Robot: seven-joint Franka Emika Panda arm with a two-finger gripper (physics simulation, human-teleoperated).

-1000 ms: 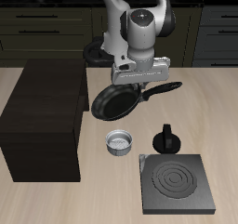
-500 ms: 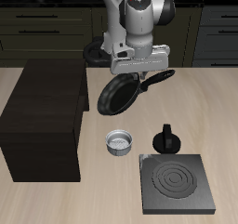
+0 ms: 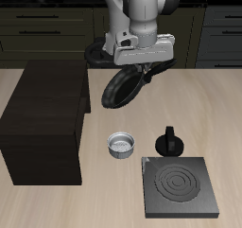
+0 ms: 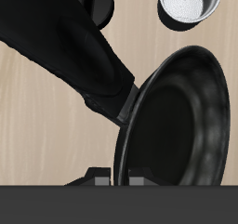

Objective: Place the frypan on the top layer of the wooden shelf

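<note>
— Above the table, what have you got in the view from the front?

— Your two-finger gripper (image 3: 142, 71) is clenched on the rim of the round black shallow frypan (image 3: 119, 87), which hangs off the table, tilted steeply so its bowl droops toward the large dark brown boxy wooden shelf (image 3: 45, 118). The pan's rim is just beside the shelf's upper edge, not over its flat top. Nearer the front edge stand a small grey metal pot (image 3: 121, 145), a small black knob-topped object (image 3: 168, 140) and a flat square black stove plate with concentric rings (image 3: 180, 187).

— And from your wrist camera?

— You see the frypan (image 4: 177, 125) close up, its dark inside turned toward the lens, its handle running away across the pale wooden table (image 4: 46, 125). The grey pot (image 4: 189, 2) sits on the table beyond the rim. The fingertips themselves show just above the dark housing edge.
</note>
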